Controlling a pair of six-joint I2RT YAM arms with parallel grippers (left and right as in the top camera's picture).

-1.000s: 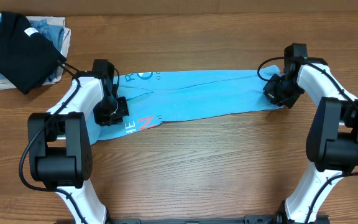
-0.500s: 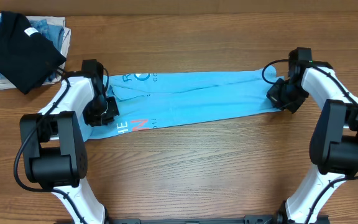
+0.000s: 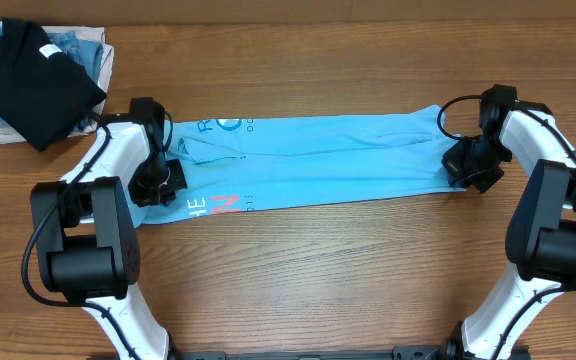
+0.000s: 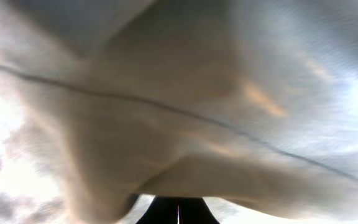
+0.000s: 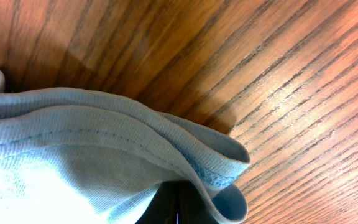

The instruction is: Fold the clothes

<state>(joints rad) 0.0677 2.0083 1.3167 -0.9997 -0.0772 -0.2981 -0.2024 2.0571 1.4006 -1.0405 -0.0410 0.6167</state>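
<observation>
The sky-blue t-shirt (image 3: 318, 160) lies stretched into a long band across the table, with white lettering and a red-orange mark near its left front edge. My left gripper (image 3: 160, 180) is shut on the shirt's left end; in the left wrist view the cloth (image 4: 179, 99) fills the frame over the closed jaws. My right gripper (image 3: 465, 165) is shut on the shirt's right end; the right wrist view shows the folded hem (image 5: 185, 158) pinched between the closed jaws just above the wood.
A black folded shirt (image 3: 33, 80) lies on a faded denim-blue garment (image 3: 78, 48) and pale cloth at the back left corner. The table's far edge runs along the top of the overhead view.
Both grippers have moved outward, the right one slightly to the right. The shirt has been pulled longer and flatter, and its right end has shifted right.
</observation>
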